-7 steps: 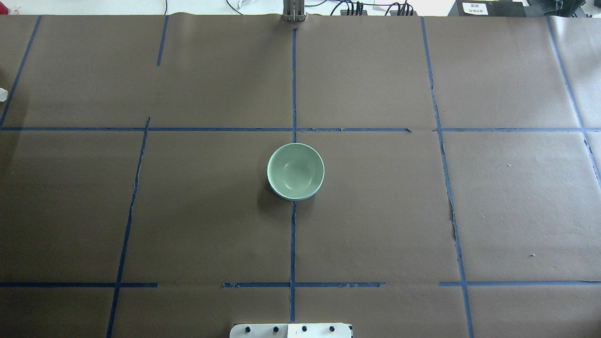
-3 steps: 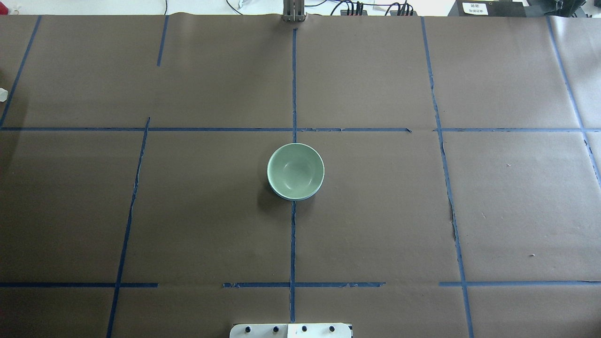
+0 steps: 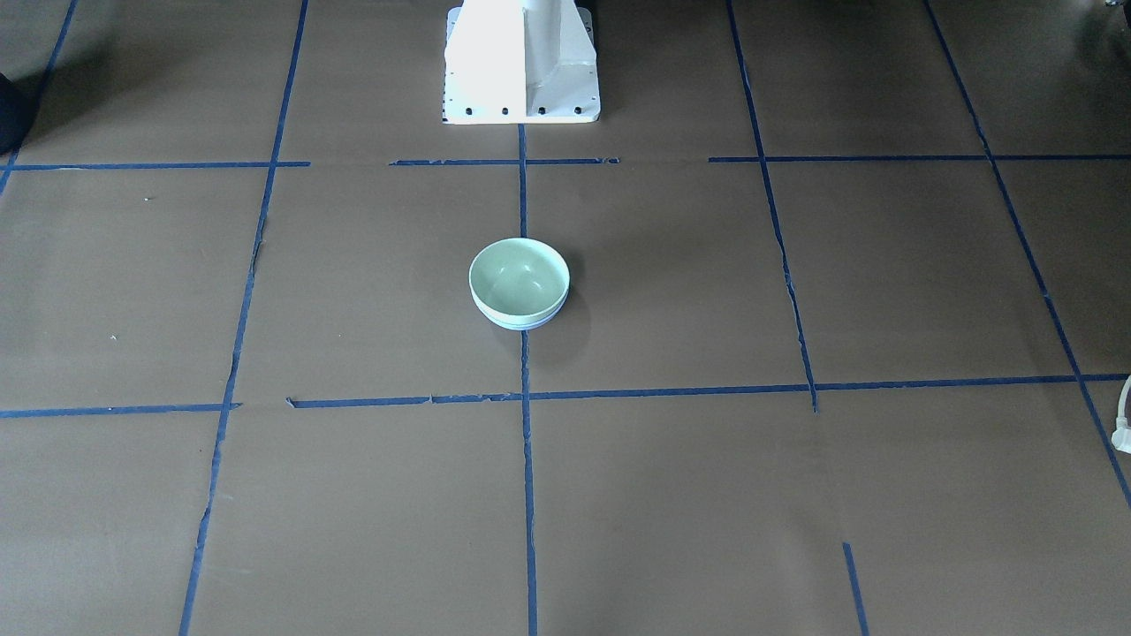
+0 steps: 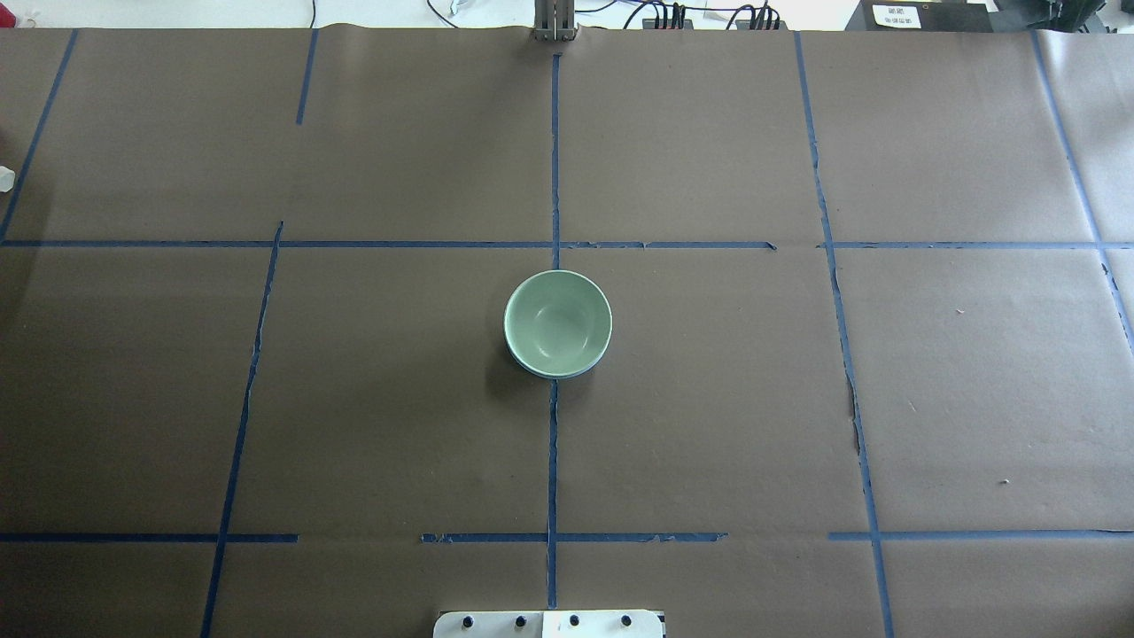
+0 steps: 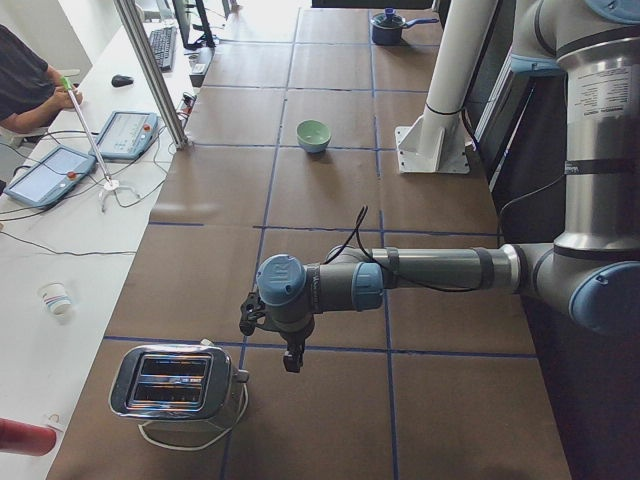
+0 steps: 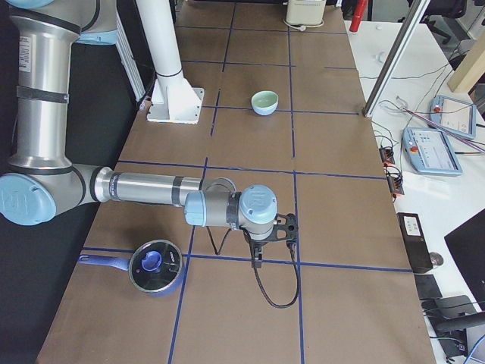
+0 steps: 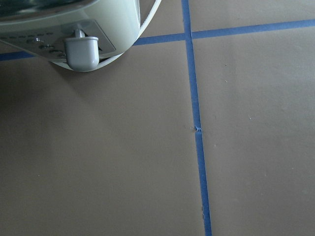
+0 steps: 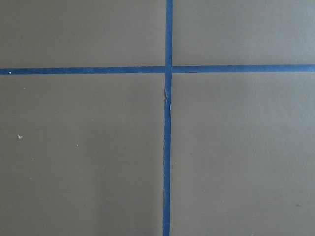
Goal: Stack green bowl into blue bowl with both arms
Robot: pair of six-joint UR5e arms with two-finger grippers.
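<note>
The green bowl [image 4: 557,321] sits nested inside the blue bowl [image 4: 555,375] at the middle of the table; only a thin blue edge shows under it. The stack also shows in the front-facing view: green bowl [image 3: 519,278], blue bowl [image 3: 523,324]. Both arms are far from it. The left gripper [image 5: 264,322] hangs over the table's left end, next to a toaster. The right gripper [image 6: 283,229] hangs over the table's right end. Both grippers show only in the side views, and both are open. Neither wrist view shows a bowl.
A silver toaster [image 5: 175,382] stands at the left end, its lever in the left wrist view [image 7: 78,46]. A blue lidded pot [image 6: 155,265] sits at the right end. The white pedestal [image 3: 521,62] stands behind the bowls. An operator [image 5: 25,85] sits at a side table.
</note>
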